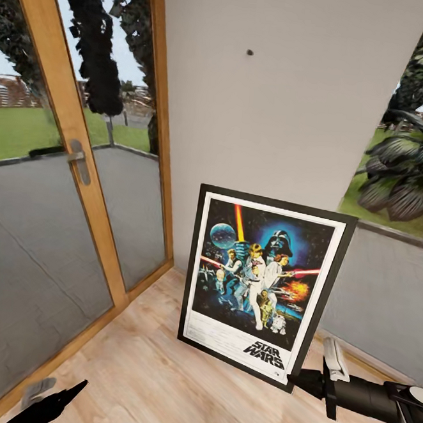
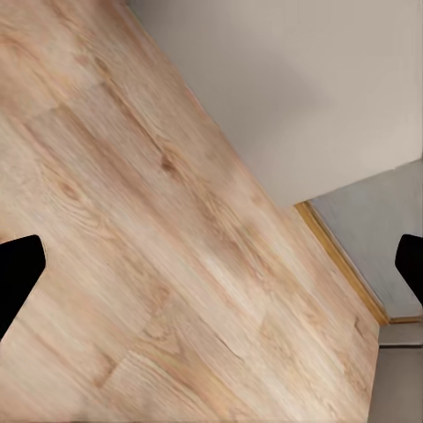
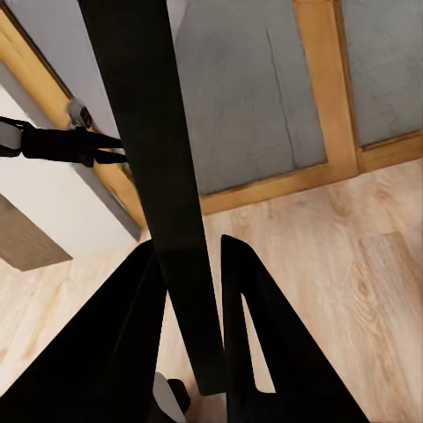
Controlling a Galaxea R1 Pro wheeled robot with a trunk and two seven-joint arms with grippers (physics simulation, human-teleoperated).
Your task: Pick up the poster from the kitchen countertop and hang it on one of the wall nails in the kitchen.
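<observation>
The poster (image 1: 262, 286), black-framed with Star Wars artwork and a white bottom strip, stands upright and slightly tilted in front of the white wall, below a small dark nail (image 1: 250, 51). My right gripper (image 1: 298, 379) is shut on the frame's lower right corner. In the right wrist view the black frame edge (image 3: 141, 106) runs between the two fingers of that gripper (image 3: 188, 248). My left gripper (image 1: 67, 391) hangs low at the left over the floor, and in its wrist view the left gripper (image 2: 211, 269) is open and empty. The kitchen countertop is out of view.
A glass door with a wooden frame (image 1: 79, 181) and a grey handle (image 1: 80, 159) stands at the left. To the right of the wall panel is a window with dark plants (image 1: 410, 171) behind it. Light wooden floor (image 1: 158, 386) lies below.
</observation>
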